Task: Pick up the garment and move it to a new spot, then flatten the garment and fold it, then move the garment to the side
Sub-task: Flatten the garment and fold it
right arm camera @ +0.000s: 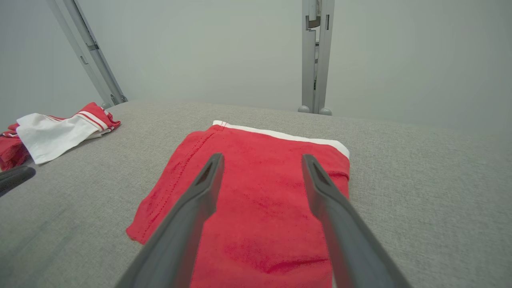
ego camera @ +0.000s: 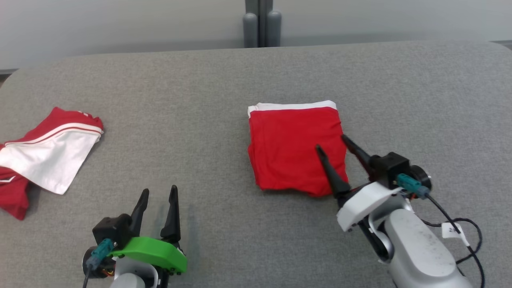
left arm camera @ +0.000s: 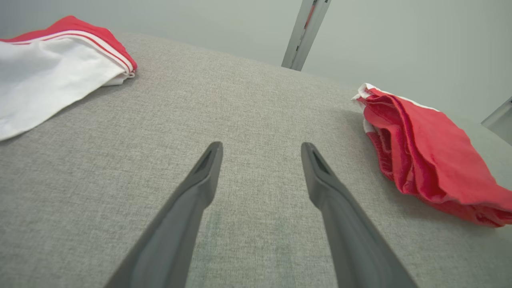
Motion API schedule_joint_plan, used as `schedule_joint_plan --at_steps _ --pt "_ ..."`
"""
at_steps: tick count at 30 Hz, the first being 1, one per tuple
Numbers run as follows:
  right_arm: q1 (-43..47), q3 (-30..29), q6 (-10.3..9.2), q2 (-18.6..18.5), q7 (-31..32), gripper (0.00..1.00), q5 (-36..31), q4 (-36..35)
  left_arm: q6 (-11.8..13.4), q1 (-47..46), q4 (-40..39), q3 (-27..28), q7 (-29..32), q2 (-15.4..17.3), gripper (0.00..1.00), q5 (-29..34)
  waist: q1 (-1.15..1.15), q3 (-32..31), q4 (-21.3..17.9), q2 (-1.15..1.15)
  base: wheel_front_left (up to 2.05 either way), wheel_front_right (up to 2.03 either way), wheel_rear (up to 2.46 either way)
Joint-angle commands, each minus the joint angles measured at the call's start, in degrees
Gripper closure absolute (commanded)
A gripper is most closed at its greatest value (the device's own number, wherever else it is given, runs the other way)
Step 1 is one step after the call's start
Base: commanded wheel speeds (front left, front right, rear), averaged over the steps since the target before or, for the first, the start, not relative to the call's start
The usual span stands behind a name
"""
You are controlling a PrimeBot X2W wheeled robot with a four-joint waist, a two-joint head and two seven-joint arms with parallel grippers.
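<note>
The right gripper (ego camera: 331, 142) has its two dark fingers spread well apart with nothing between them. The folded red garment (ego camera: 294, 152) lies directly under and ahead of those fingers, a flat, roughly square packet on the grey padded table (ego camera: 224, 76). The fingertips sit over its near right part, clear above the cloth and not touching it. Its white band (right arm camera: 280, 136) runs along the far edge, beyond the fingertips, and stacked layers show along the side facing the other arm. Nothing lies between this gripper and the garment.

The left gripper (ego camera: 159, 189) also stands with its fingers apart, empty, low over bare table. From it the folded garment is ahead and to the right, near but clear of the fingers, with open table between. Ahead and to its left lies a red-and-white garment (ego camera: 52, 154), loosely heaped, with a white panel on top and red with white stripes at its far edge. This heap is well apart from the right gripper, far off to that gripper's left, past the left gripper.

Beyond both grippers, past the table's far edge, grey posts (ego camera: 262, 28) stand against a pale wall (ego camera: 120, 24). A black cable (ego camera: 460, 222) with a white tag (ego camera: 454, 231) loops behind the right gripper at its wrist.
</note>
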Motion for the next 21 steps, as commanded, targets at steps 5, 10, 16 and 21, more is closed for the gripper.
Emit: schedule_joint_plan --at_steps 5,10,16,21 --pt "4.8 -10.2 -0.07 -0.2 -0.1 0.00 -5.2 -3.1 0.2 2.1 -2.6 3.6 0.0 0.1 0.00 5.9 0.00 -1.0 -3.0 0.00 0.00 0.00 0.00" --pt "9.2 -14.9 -0.08 -0.2 -0.1 0.00 -8.9 -3.9 0.2 3.9 -3.9 5.9 0.0 0.0 0.00 10.5 0.00 -1.9 -4.1 0.00 0.00 0.00 0.00" --pt "13.9 -17.0 -0.08 -0.3 -0.1 0.00 -9.2 -3.2 0.2 6.7 -4.5 7.5 0.0 -0.2 0.00 14.0 0.00 -3.6 -4.6 0.00 0.00 0.00 0.00" --pt "16.9 -17.8 -0.08 -0.3 -0.1 0.00 -8.1 -2.5 0.6 9.1 -5.6 7.7 0.0 -0.3 0.00 14.7 0.00 -4.8 -4.8 0.00 0.00 0.00 0.00"
